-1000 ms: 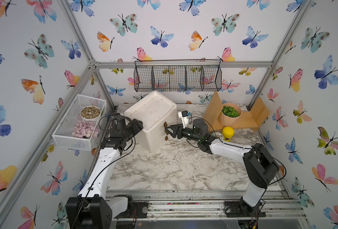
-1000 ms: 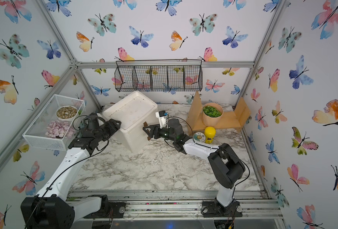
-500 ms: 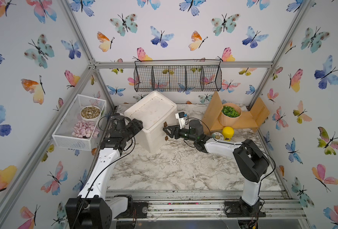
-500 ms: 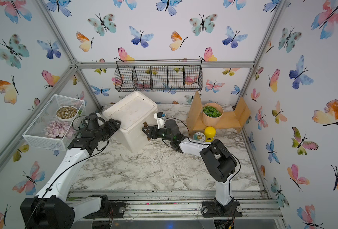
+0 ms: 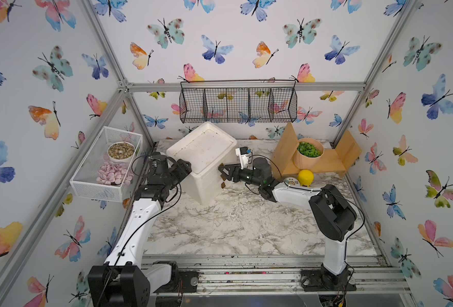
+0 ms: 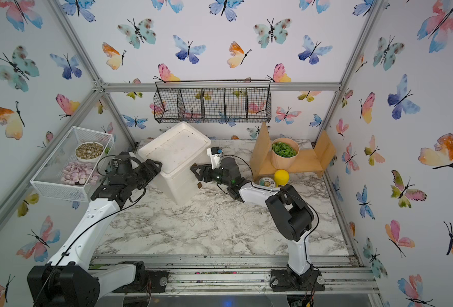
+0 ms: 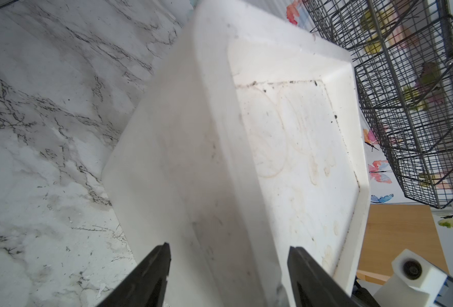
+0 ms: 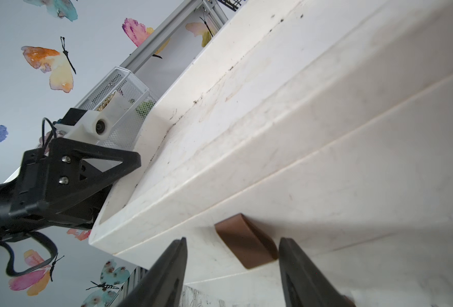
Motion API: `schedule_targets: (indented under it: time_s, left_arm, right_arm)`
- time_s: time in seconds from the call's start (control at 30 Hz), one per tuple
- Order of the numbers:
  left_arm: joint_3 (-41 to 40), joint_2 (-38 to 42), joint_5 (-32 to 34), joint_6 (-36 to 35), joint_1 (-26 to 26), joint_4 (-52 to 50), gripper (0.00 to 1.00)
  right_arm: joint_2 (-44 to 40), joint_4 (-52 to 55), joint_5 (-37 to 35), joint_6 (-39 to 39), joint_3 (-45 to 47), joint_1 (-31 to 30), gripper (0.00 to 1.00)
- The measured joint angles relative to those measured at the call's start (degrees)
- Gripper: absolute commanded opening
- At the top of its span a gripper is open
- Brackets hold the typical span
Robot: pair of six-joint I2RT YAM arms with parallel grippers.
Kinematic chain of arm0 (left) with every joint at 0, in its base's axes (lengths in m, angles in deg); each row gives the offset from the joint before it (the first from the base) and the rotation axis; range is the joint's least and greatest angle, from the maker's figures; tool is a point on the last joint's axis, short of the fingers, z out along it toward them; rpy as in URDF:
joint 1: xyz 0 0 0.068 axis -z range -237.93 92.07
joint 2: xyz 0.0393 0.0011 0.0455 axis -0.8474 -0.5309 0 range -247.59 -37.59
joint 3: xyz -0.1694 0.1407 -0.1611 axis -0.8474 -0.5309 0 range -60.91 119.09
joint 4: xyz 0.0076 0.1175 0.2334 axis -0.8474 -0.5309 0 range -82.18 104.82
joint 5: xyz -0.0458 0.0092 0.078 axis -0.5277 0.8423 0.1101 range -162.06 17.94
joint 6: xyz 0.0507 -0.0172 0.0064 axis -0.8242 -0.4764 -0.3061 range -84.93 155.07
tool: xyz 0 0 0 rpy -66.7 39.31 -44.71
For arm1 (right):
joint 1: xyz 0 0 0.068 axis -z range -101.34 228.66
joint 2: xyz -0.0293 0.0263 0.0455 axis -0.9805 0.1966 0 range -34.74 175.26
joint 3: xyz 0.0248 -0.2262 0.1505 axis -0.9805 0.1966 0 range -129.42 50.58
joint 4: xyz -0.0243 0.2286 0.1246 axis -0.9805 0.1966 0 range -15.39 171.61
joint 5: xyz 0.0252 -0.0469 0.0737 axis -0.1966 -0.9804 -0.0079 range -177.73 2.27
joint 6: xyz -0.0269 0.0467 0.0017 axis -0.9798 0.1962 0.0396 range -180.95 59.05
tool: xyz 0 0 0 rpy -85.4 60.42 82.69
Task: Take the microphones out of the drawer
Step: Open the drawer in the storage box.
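The microphone is hidden from me in every view. All I can see is the white drawer unit [image 5: 201, 170] it should be in, which stands upright on the marble table [image 5: 233, 220] near the back and toward my left. The unit is turned slantwise with one corner toward me. In both top views its longer sides seem to run from the near corner back toward the far right. The face with the drawer fronts looks out toward my right arm. Its top is a shallow recessed tray, off-white, marked with faint rings and dark specks along the inner edge. Below the rim, thin seams mark the stacked fronts, and they sit flush with the body. One drawer [image 8: 326, 212] carries a small brown pull tab [image 8: 246, 244] that sticks straight out of its front. My right hand [image 8: 232, 239] is open and level with that tab, with one finger on each side of it. There is a clear gap on one side and the other finger is just beside the tab. My left hand [image 7: 228, 249] is spread wide astride the unit's top rim at the near corner, one finger over the tray and one down the side wall. I cannot tell whether it is pinching the rim.
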Motion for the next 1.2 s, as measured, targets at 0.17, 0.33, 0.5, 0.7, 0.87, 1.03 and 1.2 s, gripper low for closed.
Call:
schedule_targets:
  time_s: [0.17,0.33,0.5,0.7,0.87,1.03,1.2]
  left_arm:
    - [0.0,0.0,-0.02,0.04,0.0,0.0,0.75]
    - [0.0,0.0,-0.02,0.11,0.0,0.0,0.75]
    - [0.0,0.0,-0.02,0.44,0.0,0.0,0.75]
    - [0.0,0.0,-0.02,0.7,0.0,0.0,0.75]
    - [0.0,0.0,-0.02,0.87,0.0,0.0,0.76]
    - [0.0,0.0,-0.02,0.9,0.0,0.0,0.76]
    - [0.0,0.0,-0.02,1.11,0.0,0.0,0.76]
  right_arm:
    - [1.09,-0.31,-0.02,0.48,-1.16,0.22,0.45]
    - [1.86,-0.28,0.2,1.07,-1.22,0.37,0.44]
    - [2.08,-0.07,1.03,1.64,-1.62,0.7,0.42]
    - [2.1,-0.28,1.55,2.36,-1.7,0.7,0.28]
    - [2.29,-0.28,2.93,2.51,-2.01,0.83,0.07]
    - [2.93,-0.26,4.26,3.04,-2.45,0.98,0.02]
    - [2.91,-0.04,4.31,2.69,-2.45,0.98,0.02]
